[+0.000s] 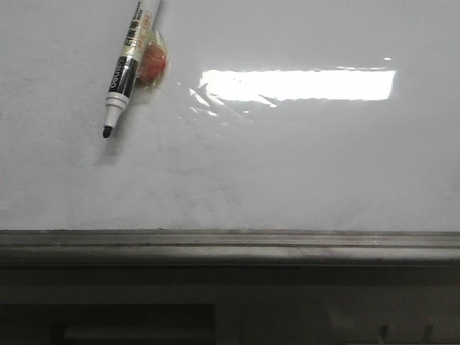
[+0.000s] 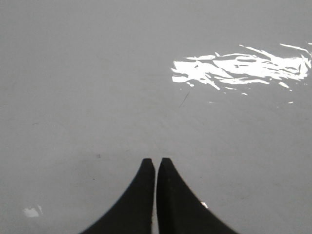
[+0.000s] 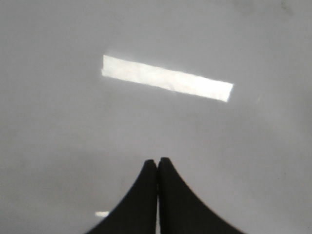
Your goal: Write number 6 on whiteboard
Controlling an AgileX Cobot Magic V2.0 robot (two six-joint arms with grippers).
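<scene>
The whiteboard [image 1: 287,165] fills the front view, glossy white with faint grey smudges. The number 6 is out of view. An uncapped black-tipped marker [image 1: 126,68] slants across the board's upper left, tip pointing down; its upper end runs off the frame, so what holds it is hidden. Neither gripper shows in the front view. My left gripper [image 2: 156,160] is shut with nothing between its fingers, over the bare white whiteboard [image 2: 97,73]. In its own wrist view my right gripper [image 3: 158,160] is also shut and empty, facing the whiteboard [image 3: 73,122].
A grey metal ledge [image 1: 230,244] runs along the board's lower edge, with dark furniture below. An orange blob in clear wrap [image 1: 152,65] sits behind the marker. A bright rectangular light reflection [image 1: 298,84] lies right of it. A short thin dark stroke [image 2: 184,99] marks the board.
</scene>
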